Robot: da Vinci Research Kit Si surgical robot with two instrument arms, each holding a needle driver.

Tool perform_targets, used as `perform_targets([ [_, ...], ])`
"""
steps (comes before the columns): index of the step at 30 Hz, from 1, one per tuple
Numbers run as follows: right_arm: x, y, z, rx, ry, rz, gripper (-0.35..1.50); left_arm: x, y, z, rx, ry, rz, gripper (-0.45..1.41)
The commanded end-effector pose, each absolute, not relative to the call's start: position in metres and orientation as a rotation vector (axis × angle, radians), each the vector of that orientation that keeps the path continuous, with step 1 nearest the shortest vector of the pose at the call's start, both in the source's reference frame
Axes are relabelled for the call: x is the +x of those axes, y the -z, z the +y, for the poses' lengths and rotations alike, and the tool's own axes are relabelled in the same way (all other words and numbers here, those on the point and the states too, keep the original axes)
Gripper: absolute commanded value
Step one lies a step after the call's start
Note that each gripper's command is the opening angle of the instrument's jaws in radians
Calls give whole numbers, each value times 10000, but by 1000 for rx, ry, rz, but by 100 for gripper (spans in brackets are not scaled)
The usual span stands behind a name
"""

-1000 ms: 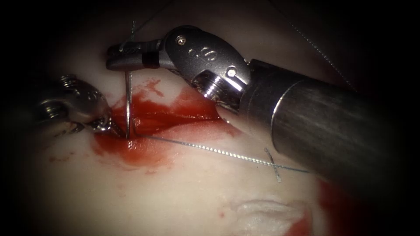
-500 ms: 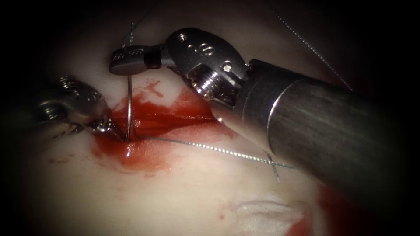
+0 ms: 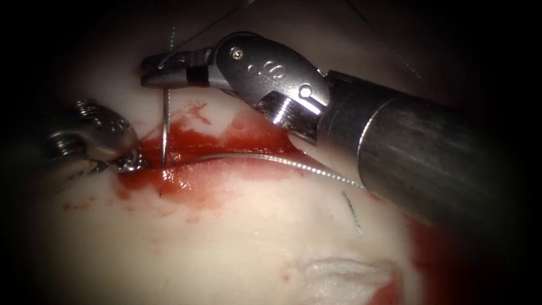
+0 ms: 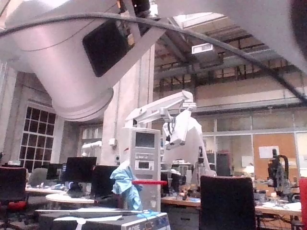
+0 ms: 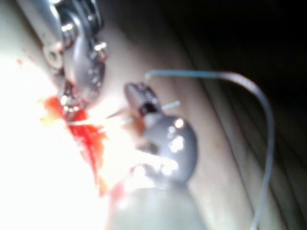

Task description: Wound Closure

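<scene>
Endoscope: right tool [image 3: 151, 70] grips needle [image 3: 164, 133] in tissue [image 3: 226, 248].

Dim vignetted endoscope view; right wrist view glaring, blurred

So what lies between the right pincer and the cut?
Endoscope view: the needle, held in the right pincer, spans that stretch down into the cut over pale tissue.

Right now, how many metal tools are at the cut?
2: the right gripper holds the needle above the cut; the left gripper sits at the cut's left end.
</scene>
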State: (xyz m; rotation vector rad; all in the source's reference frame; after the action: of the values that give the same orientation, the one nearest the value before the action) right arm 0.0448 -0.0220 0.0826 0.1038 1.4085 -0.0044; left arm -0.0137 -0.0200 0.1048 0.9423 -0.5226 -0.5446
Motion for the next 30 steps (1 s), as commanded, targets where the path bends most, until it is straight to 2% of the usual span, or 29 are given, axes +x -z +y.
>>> perform_targets([
  [1,453,-825,-205,43,53,1409,-35,-143,-1045,-188,937,543,-528,-45],
  [14,453,-826,-206,12,70,1401,-35,-143,-1044,-188,940,541,-527,-45],
  [30,450,-828,-208,179,-35,1410,-35,-142,-1044,-188,941,540,-527,-45],
])
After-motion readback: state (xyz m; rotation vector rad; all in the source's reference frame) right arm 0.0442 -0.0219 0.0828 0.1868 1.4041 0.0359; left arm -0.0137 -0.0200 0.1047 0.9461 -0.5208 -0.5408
